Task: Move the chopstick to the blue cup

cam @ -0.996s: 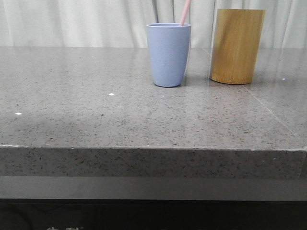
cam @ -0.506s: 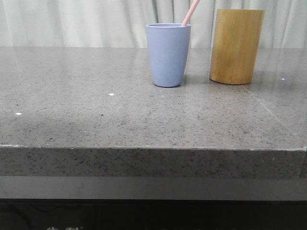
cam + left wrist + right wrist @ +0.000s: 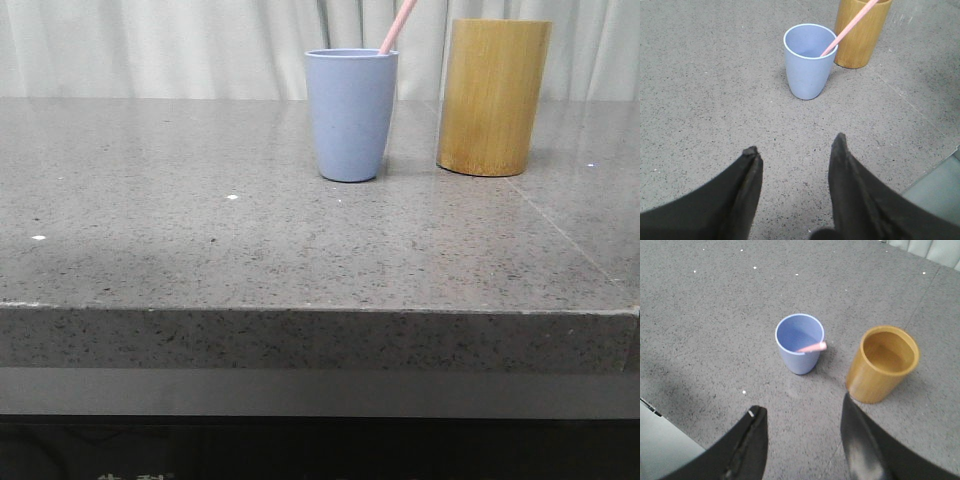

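The blue cup (image 3: 350, 113) stands upright on the grey stone table (image 3: 200, 240), left of the bamboo cylinder (image 3: 492, 95). One pale pink chopstick (image 3: 397, 27) stands in the cup and leans against its rim toward the bamboo cylinder. The cup (image 3: 809, 60) and chopstick (image 3: 846, 29) show in the left wrist view, ahead of my open, empty left gripper (image 3: 796, 145). The right wrist view looks down on the cup (image 3: 800, 343), the chopstick tip (image 3: 812, 347) and the empty-looking bamboo cylinder (image 3: 883, 363); my right gripper (image 3: 801, 406) is open and empty, well above the table. Neither gripper shows in the front view.
The table's front edge (image 3: 320, 310) runs across the front view, and a pale curtain (image 3: 150, 45) hangs behind the table. Small white specks (image 3: 232, 197) lie on the tabletop. A table edge shows in the left wrist view (image 3: 935, 165).
The chopstick has tipped from near upright to leaning right against the cup's rim. Cup and bamboo cylinder have not moved.
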`<state>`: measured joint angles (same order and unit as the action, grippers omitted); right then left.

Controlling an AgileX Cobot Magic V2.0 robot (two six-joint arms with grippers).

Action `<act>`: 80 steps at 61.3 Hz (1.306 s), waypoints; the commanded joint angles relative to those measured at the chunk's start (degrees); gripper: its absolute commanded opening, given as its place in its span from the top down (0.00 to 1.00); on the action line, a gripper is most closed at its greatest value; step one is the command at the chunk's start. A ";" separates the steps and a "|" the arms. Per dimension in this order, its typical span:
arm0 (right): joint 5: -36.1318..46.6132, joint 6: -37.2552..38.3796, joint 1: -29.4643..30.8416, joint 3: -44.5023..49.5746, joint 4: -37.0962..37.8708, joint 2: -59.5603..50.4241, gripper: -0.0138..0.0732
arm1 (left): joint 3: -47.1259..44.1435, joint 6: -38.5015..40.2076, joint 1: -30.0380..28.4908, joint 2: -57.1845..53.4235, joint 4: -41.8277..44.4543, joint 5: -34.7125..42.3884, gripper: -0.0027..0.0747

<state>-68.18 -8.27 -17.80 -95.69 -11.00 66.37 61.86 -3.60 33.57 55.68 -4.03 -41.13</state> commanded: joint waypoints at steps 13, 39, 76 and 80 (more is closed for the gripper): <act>13.07 0.14 -0.15 21.41 0.60 -18.22 0.42 | 1.62 0.60 0.18 -0.44 -0.49 4.34 0.56; 20.83 0.54 -0.15 41.86 0.41 -34.53 0.42 | 1.62 0.60 0.18 -0.44 -0.49 4.34 0.56; 22.22 0.54 -0.15 42.44 0.52 -35.20 0.92 | 1.62 0.60 0.18 -0.44 -0.49 4.34 0.99; 22.41 0.54 -0.15 42.44 0.47 -35.20 0.92 | 1.62 0.60 0.18 -0.44 -0.49 4.34 0.99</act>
<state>-50.70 -7.69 -17.80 -52.10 -10.61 30.97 61.86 -3.60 33.57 55.68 -4.03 -41.13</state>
